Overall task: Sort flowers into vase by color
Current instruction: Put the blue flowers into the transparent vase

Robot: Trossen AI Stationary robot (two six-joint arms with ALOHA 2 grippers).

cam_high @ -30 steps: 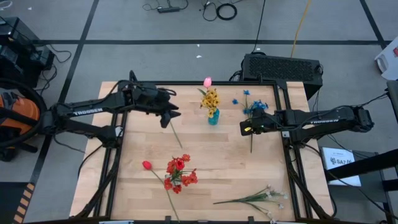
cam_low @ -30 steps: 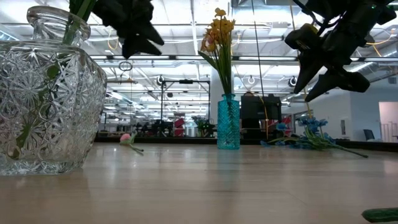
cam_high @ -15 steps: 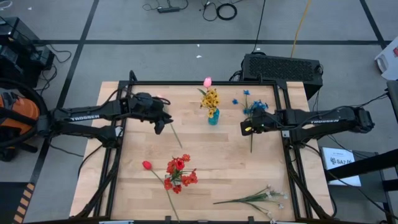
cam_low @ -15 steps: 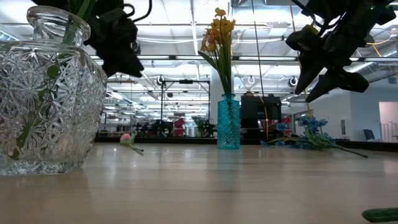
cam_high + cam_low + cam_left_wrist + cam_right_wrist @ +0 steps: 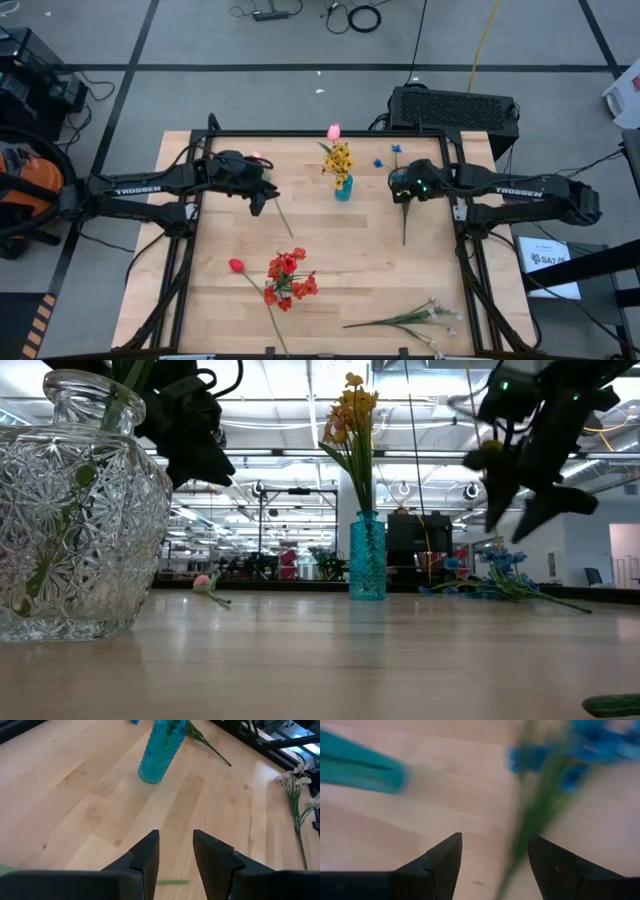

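My left gripper [image 5: 262, 200] hangs open over the table's left half, above a green stem [image 5: 284, 220]. A short piece of green stem [image 5: 172, 881] shows on the wood under the gap between its fingers [image 5: 176, 845]. My right gripper [image 5: 398, 190] hangs open, well above the blue flowers [image 5: 408, 170], and their stem [image 5: 520, 845] runs under its gap. The yellow bunch [image 5: 338, 160] stands in a blue vase [image 5: 343, 189]. A red tulip and white flowers [image 5: 415, 320] lie near the front. A pink tulip [image 5: 333, 131] lies at the far edge.
A cut-glass vase [image 5: 70, 510] with green stems in it fills the left of the low view, close to that camera. A black box [image 5: 455, 108] stands behind the table's far right corner. Bare wood [image 5: 350, 250] lies mid-table.
My left gripper has come down and drawn back a little toward the table's left edge, then held still. My right gripper has swung toward the far edge, and now hangs over the blue flowers.
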